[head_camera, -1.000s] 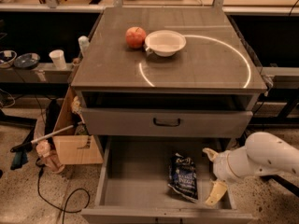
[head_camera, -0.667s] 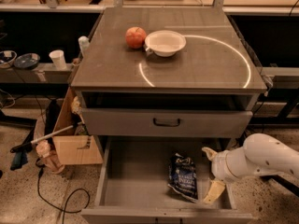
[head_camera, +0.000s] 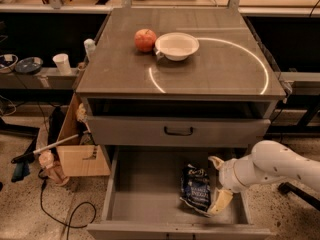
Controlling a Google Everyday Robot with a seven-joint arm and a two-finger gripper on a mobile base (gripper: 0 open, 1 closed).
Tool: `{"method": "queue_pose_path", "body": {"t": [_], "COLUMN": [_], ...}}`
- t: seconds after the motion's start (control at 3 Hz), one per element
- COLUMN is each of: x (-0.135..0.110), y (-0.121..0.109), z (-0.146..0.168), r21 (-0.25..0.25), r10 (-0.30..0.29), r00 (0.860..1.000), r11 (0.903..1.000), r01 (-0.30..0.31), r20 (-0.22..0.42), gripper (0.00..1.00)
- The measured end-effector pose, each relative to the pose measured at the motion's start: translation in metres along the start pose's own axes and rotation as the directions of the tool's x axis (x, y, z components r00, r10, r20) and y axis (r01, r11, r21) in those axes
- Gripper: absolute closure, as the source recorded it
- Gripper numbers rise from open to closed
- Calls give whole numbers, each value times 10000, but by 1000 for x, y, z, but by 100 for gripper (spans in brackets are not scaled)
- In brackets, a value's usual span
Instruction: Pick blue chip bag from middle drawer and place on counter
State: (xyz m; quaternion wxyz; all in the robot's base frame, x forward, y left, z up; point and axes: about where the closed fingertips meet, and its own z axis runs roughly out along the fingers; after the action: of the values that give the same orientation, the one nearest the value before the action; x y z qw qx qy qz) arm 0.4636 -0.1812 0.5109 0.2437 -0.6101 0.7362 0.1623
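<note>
Middle drawer (head_camera: 145, 184) holds blue chip bag (head_camera: 196, 190) beside tool (head_camera: 214, 185).

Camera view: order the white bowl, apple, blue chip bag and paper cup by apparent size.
1. white bowl and blue chip bag, about equal
2. apple
3. paper cup, slightly smaller
The gripper, open, is beside the bag in the middle drawer.

The counter (head_camera: 220, 69) is carrying a red apple (head_camera: 145, 40) just beside a white bowl (head_camera: 176, 45) — the middle drawer (head_camera: 145, 194) floor is bearing the blue chip bag (head_camera: 196, 190), with the gripper (head_camera: 214, 185) spreading its fingers at the bag's right edge
</note>
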Motion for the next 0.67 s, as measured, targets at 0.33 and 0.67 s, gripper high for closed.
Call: {"method": "queue_pose_path", "body": {"t": [0.33, 0.67], "x": [-5, -4], "y": [-8, -19], "z": [13, 34], "r21": [-100, -269], "r10": [-134, -158], "r00": [9998, 9998], "r11": [9999, 9995], "r01": [135, 162], "r20": [142, 155], "gripper": [0, 0]}}
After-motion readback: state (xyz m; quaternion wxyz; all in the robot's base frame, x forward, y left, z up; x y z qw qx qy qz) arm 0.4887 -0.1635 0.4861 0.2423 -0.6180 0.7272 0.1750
